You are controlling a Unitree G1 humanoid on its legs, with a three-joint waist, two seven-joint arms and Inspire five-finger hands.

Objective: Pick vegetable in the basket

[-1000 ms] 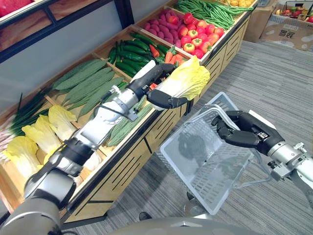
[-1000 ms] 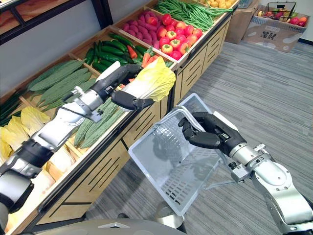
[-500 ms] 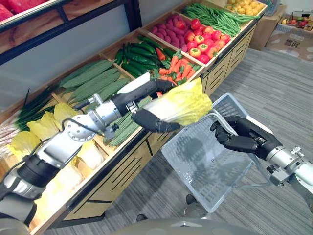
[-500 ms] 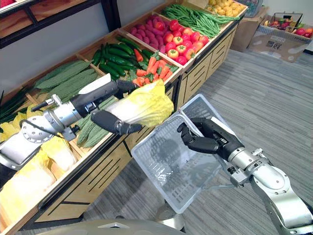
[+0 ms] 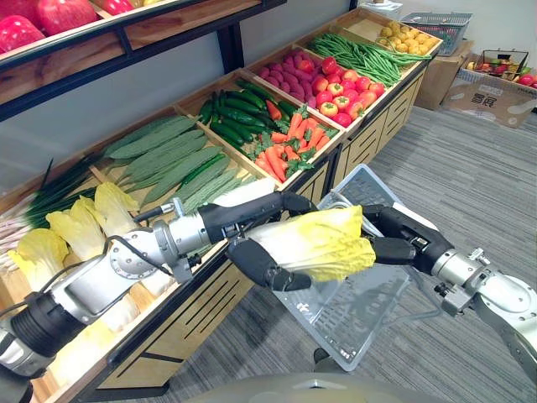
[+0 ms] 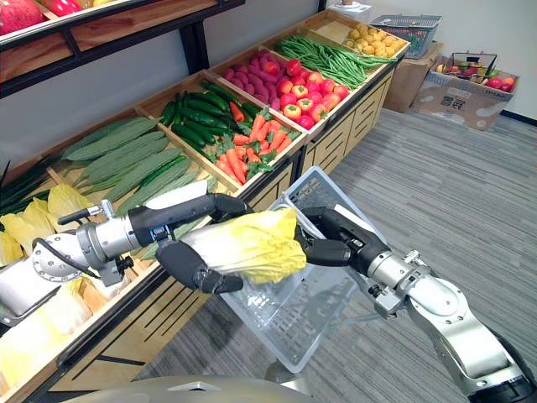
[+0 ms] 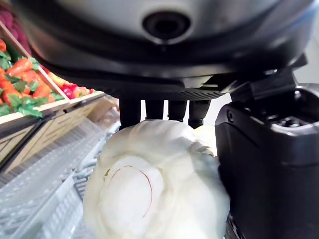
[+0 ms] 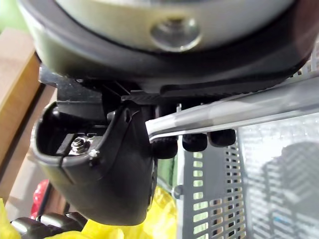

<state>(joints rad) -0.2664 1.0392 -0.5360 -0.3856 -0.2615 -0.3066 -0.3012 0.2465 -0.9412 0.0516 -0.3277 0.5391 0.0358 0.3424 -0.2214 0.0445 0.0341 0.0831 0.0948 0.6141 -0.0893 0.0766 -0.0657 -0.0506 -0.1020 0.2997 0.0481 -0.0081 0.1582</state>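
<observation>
The cabbage [image 5: 317,243] hangs in the air before the open mouth of the basket [image 5: 369,312], not yet inside as far as I can judge; the left hand [image 5: 254,262] clasps it, fingers [image 5: 289,202] curled over the top and thumb beneath; the right hand [image 5: 404,241] is clenched round the handle [image 8: 239,112], holding the basket tilted towards the cabbage. It is probably light for its bulk; firm at the pale ribbed stem, soft and crushable at the yellow leafy tip, where leaves would tear or slide off one another; so the thick middle towards the stem is the place to hold, and that is about where the hand has it. The mesh basket looks light and may swing on its handle when the load lands; lowering would suit better than dropping. The eye views give the layout, the leafy tip pointing at the right hand; the left wrist view alone shows the cut stem end [image 7: 130,188] facing the wrist; the right wrist view shows the handle bar lying under curled fingers [image 8: 195,142], with yellow leaf [image 8: 167,216] beside the mesh.
</observation>
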